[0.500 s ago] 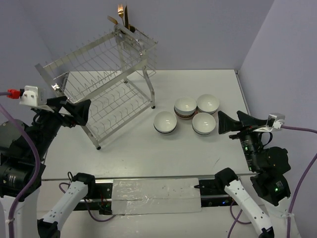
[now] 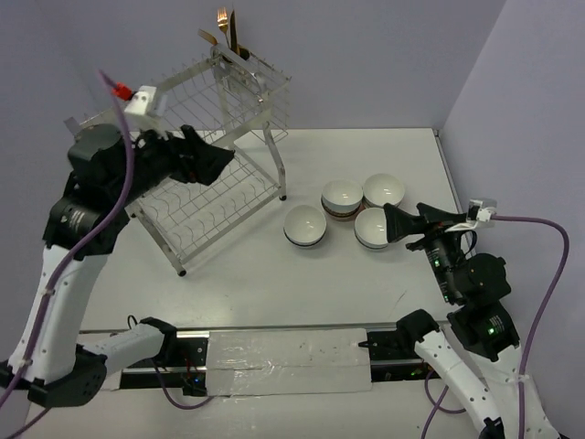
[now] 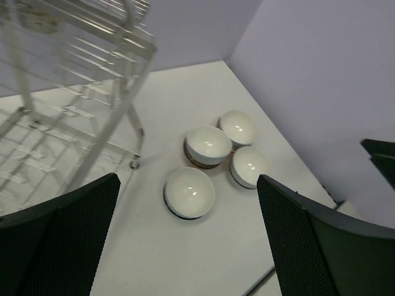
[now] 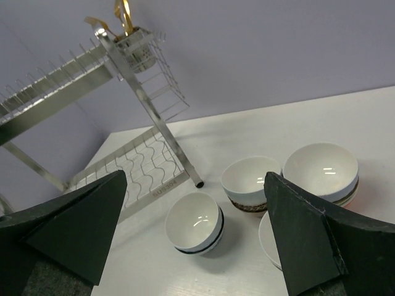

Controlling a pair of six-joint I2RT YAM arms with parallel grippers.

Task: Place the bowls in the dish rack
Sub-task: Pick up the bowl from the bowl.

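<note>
Bowls (image 2: pixel 343 194) clustered near dish rack (image 2: pixel 239 183), right claw (image 2: pixel 395 227) spread, just beside them

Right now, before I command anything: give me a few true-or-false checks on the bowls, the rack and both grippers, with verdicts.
1. The left gripper and the right gripper are both open and hold nothing. True.
2. One of the bowls is in the dish rack. False: the rack holds no bowl; every bowl in view is on the table.
3. The bowls sit in four spots close together, to the right of the rack. True.
4. The gold utensils lie on the table among the bowls. False: they stand in the cup at the rack's upper corner.
5. The left gripper hovers right over the bowls. False: it hangs over the rack; the right gripper is the one beside the bowls.
</note>
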